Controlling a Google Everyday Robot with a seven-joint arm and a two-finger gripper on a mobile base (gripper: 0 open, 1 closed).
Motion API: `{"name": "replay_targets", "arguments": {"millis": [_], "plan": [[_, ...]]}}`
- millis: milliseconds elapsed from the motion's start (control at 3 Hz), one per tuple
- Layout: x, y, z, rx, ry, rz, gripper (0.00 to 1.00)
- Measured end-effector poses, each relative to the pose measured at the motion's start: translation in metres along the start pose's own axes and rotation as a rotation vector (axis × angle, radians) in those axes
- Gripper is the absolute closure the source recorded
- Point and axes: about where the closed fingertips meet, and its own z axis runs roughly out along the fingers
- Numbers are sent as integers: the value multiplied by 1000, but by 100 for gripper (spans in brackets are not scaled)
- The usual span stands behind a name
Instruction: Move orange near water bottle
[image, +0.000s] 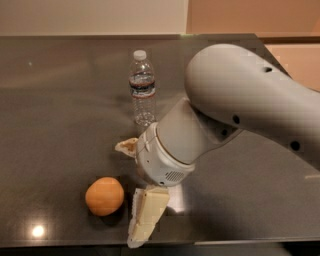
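The orange (104, 196) lies on the dark table (60, 110) near its front edge, left of centre. The water bottle (143, 87), clear with a white cap and a dark label band, stands upright farther back, well apart from the orange. My gripper (136, 182) hangs low over the table just right of the orange, between it and the bottle's side. It is open and empty, one cream finger (127, 146) toward the back and the other (146, 215) toward the front edge. The orange lies beside the fingers, not between them.
My large grey arm (240, 100) covers the right middle of the table. The table's front edge runs just below the orange and the near finger. A pale wall stands behind the table.
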Motion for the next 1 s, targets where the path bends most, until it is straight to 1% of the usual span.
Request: {"name": "replay_targets", "arguments": {"millis": [333,667,1000], "plan": [[-10,-4,17,-9,-3,-24,0],[-18,-7,30,-34,16,-34,0],[-22,-7,38,-59,22,-30,18]]}}
